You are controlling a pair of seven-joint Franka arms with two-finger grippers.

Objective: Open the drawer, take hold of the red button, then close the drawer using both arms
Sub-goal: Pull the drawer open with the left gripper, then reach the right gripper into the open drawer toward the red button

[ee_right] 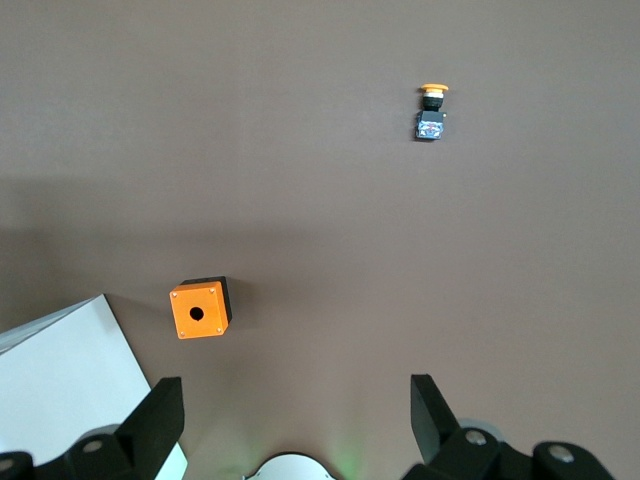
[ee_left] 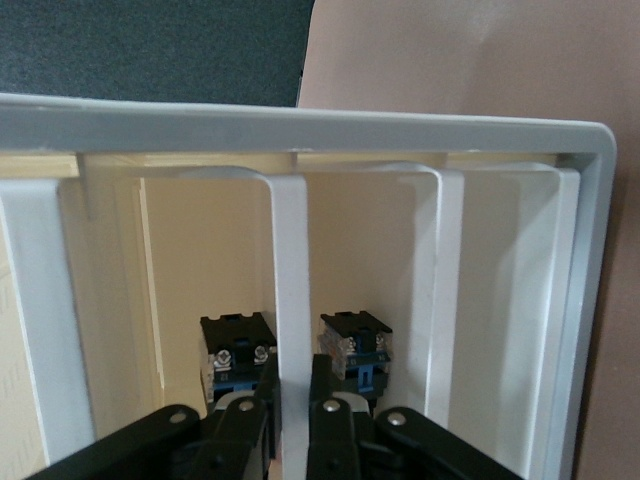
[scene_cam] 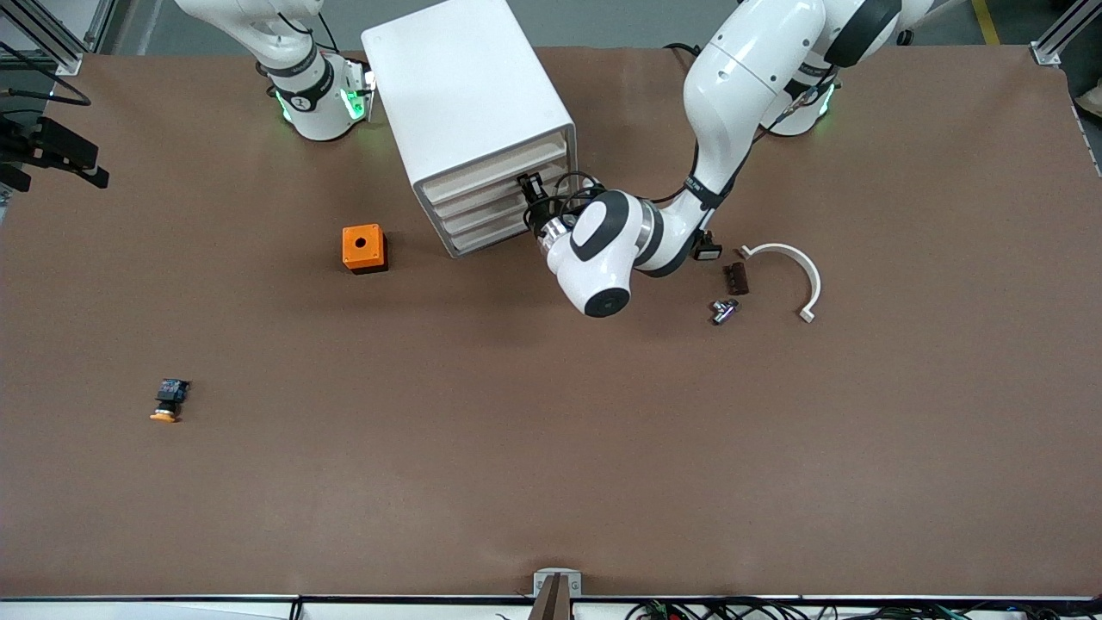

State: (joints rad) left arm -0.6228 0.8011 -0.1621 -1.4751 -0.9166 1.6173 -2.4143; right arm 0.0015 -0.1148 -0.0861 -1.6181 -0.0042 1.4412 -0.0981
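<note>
The white cabinet (scene_cam: 469,95) stands near the robots' bases with its four drawers facing the front camera. My left gripper (scene_cam: 531,191) is at the drawer fronts, at the end toward the left arm. In the left wrist view the left gripper (ee_left: 292,375) is shut on the white front lip of a drawer (ee_left: 290,270), one finger on each side of it. Two black-and-blue button bodies (ee_left: 236,350) show inside the cabinet; no red cap shows. My right gripper (ee_right: 295,400) is open and empty, high over the table away from the cabinet, at the left edge of the front view.
An orange cube with a hole (scene_cam: 363,248) sits beside the cabinet toward the right arm's end. A button with an orange-yellow cap (scene_cam: 170,400) lies nearer the front camera. A white curved piece (scene_cam: 788,263), a brown block (scene_cam: 736,278) and a metal part (scene_cam: 723,311) lie toward the left arm's end.
</note>
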